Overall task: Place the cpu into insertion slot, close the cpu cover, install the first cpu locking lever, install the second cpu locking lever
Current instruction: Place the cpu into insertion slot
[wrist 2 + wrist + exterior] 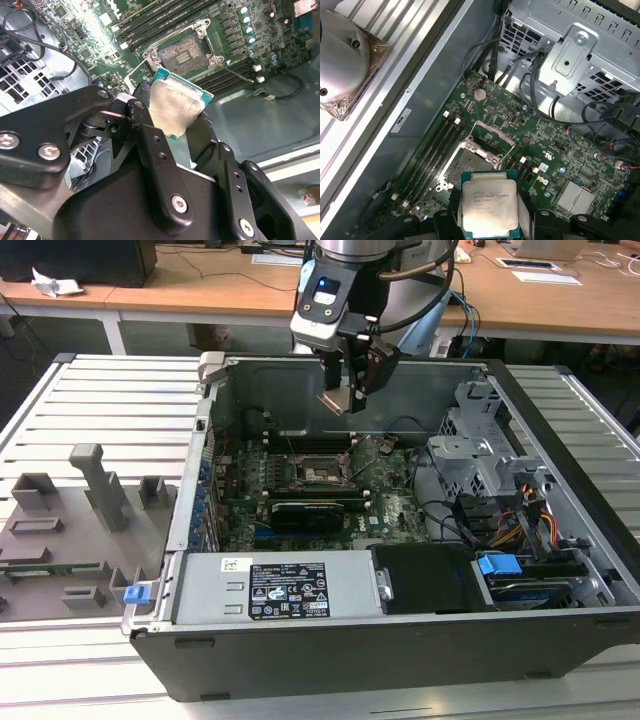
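Observation:
My gripper (345, 392) hangs above the open computer case, shut on the cpu (334, 401) by its edges. In both wrist views the cpu (175, 105) (487, 207) shows its pale metal top on a green base, clamped between the black fingers (145, 127). The insertion slot (320, 469) (186, 52) (464, 167) lies open and bare on the green board, below the chip and apart from it. The cpu cover (497, 132) stands raised at the slot's side towards the drive cage. A thin locking lever (236, 74) sticks out from the slot's corner.
A long black card (312, 510) sits in front of the slot. A metal drive cage (480, 455) with cables fills the case towards the exterior view's right, and a power supply (285, 590) lines the front. Grey fixtures (90, 500) stand outside towards the exterior view's left.

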